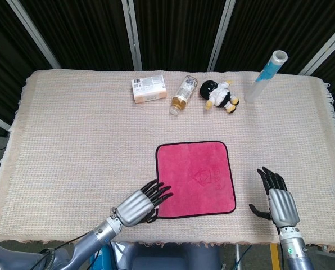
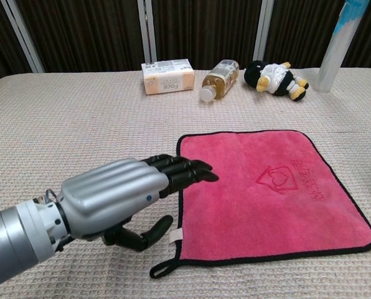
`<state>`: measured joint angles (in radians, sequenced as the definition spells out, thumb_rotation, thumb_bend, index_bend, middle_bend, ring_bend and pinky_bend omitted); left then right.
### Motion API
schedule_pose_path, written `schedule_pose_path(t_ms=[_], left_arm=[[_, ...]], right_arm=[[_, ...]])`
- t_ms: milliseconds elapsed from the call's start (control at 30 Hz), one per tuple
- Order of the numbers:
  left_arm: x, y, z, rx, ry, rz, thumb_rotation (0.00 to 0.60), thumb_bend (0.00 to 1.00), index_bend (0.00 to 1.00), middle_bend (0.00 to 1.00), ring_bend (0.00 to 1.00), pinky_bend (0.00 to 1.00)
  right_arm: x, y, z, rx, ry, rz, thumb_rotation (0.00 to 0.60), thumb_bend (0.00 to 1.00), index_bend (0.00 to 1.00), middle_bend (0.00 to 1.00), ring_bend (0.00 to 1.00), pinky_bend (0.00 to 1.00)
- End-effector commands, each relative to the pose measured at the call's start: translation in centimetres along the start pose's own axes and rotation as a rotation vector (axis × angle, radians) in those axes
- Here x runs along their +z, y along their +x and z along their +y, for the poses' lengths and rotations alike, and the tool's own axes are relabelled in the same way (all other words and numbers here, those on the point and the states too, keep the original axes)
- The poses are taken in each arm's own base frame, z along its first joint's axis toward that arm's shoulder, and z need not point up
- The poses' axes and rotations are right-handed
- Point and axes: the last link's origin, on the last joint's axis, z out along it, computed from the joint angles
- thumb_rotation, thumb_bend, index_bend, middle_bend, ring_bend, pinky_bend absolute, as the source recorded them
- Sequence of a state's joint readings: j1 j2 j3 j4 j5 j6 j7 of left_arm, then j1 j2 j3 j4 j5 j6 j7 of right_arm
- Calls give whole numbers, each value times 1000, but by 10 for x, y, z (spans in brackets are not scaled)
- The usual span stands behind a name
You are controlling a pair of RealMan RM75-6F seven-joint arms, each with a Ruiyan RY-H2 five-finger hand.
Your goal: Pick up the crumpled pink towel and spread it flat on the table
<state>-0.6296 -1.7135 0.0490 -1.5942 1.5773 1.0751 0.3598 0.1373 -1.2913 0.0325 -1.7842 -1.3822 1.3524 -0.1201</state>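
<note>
Towel (image 1: 195, 178) lies flat; your left hand (image 1: 138, 203) hovers empty at its seven o'clock corner, right hand (image 1: 278, 198) spread, empty: withdraw.

left hand (image 1: 138, 205) raised, fingers extended, right hand (image 1: 278, 201) open, upright

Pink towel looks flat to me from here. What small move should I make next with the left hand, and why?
Probably draw the left hand back toward the table edge, clear of the pink towel. The towel already lies spread flat, all four corners out, and the hand holds nothing, its fingers only reaching over the near left edge. The right hand is already off to the side.
</note>
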Motion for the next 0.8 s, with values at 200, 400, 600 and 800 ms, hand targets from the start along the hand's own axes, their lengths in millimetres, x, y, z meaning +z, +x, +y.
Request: schedule_pose_path(t_ms=[200,400,600,800], left_arm=[[6,2,-31,50,83,-20,600,671,63,8,0,0],[15,3,-50,100,128,-23,600,671,74,21,0,0],[27,12,-65,123,167,-2,600,671,84,28,0,0],[35,16,-78,123,207,-5,600,671,87,30,0,0]], right_arm=[[1,-1,0,-6,-2,-8,600,237,0,0,0,0],[2,-2,0,-7,-2,-13,600,237,0,0,0,0],[4,-3,1,-12,-7,-18,600,237,0,0,0,0],[8,-5,3,-15,-18,-29,600,237,0,0,0,0]])
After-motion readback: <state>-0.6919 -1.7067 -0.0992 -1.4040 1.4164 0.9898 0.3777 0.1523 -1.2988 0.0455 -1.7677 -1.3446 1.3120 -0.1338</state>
